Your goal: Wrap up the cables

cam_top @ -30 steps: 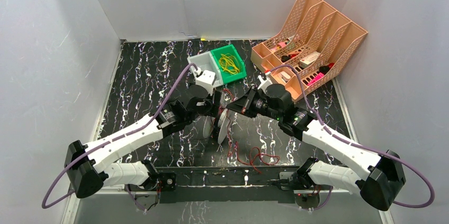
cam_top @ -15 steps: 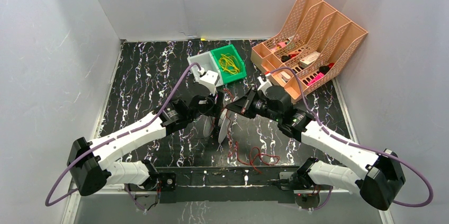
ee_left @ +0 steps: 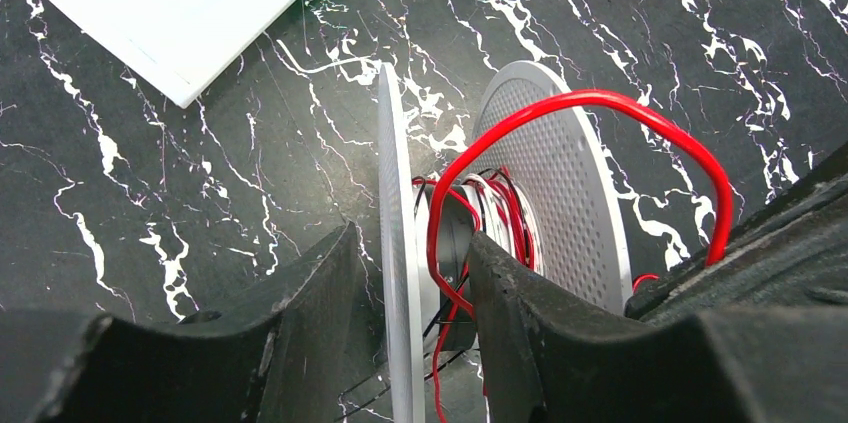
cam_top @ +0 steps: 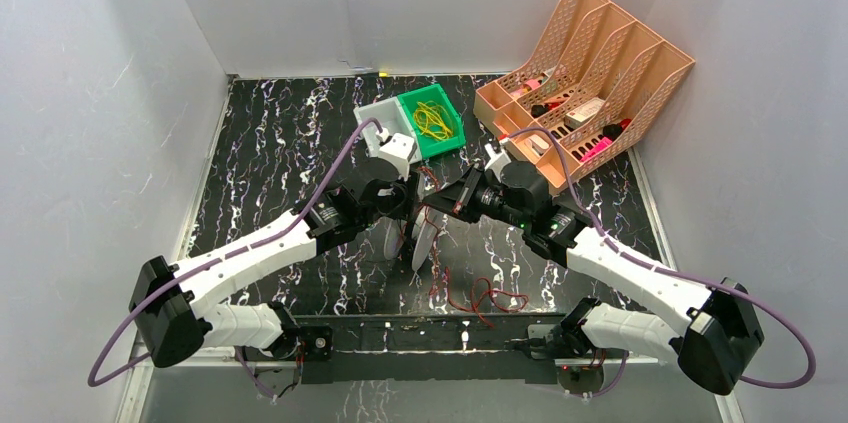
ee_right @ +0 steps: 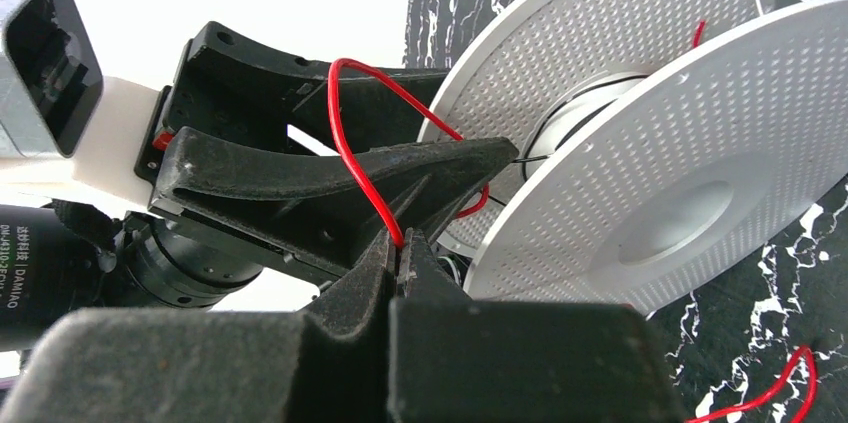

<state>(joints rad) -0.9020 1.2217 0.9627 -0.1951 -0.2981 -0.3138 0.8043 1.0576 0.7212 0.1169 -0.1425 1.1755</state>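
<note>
A white perforated spool (cam_top: 420,235) stands on edge at mid-table, with the cables, a thin red wire (ee_left: 600,98), partly wound on its hub. My left gripper (ee_left: 412,238) straddles the spool's left flange (ee_left: 395,193). Its jaws are open, with a gap on each side of the flange. Its right finger (ee_left: 520,323) sits between the flanges against the red turns. My right gripper (ee_right: 400,238) is shut on the red wire (ee_right: 345,143), which loops up over the left gripper's fingers (ee_right: 300,183). Slack red wire (cam_top: 490,295) lies near the front edge.
A green bin (cam_top: 452,138) holding a yellow wire tangle (cam_top: 432,120) and a white bin (cam_top: 380,118) sit just behind the spool. An orange file organiser (cam_top: 585,73) with pens stands at the back right. White walls close in both sides.
My left gripper's jaws have narrowed around the spool's flange, and the left wrist has shifted slightly to the right. The right gripper keeps its hold on the red wire.
</note>
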